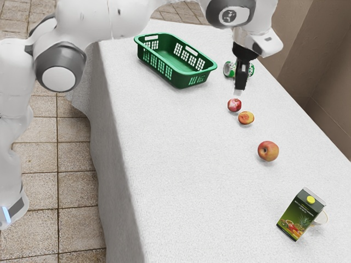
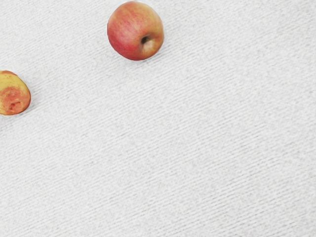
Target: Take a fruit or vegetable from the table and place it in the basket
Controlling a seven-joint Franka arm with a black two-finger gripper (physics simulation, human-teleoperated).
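White cloth table [image 1: 181, 181] with three fruits on it, and a green basket near its far end

Think of a clock laid over the exterior view, with its middle at the middle of the view and twelve at the far edge. Closest, at four o'clock, a dark green juice box [image 1: 295, 219] with a yellow cap leans to one side. Just beside it, partly hidden, is a small cream-colored cup [image 1: 323, 218].

Next, a round red and yellow apple [image 1: 268, 150] sits on the cloth, just past three o'clock. A piece of orange and yellow fruit [image 1: 246, 118] lies between two and three. Near it, at two o'clock, is a small shiny red fruit [image 1: 234, 105]. All three fruits are on the table. The wrist view shows the apple and part of the orange and yellow fruit, well apart.

Up above the cloth, also at two o'clock, the black gripper [image 1: 239, 86] points down. I cannot tell if it is apart or together. Behind it, between one and two, something green and white [image 1: 228, 69] is partly hidden.

At twelve o'clock stands the green plastic basket [image 1: 182, 86] with holes in its sides. The big white and gray arm [image 1: 129, 16] reaches across from the exterior view's left. A plain brown wall [image 1: 323, 60] rises at two o'clock.
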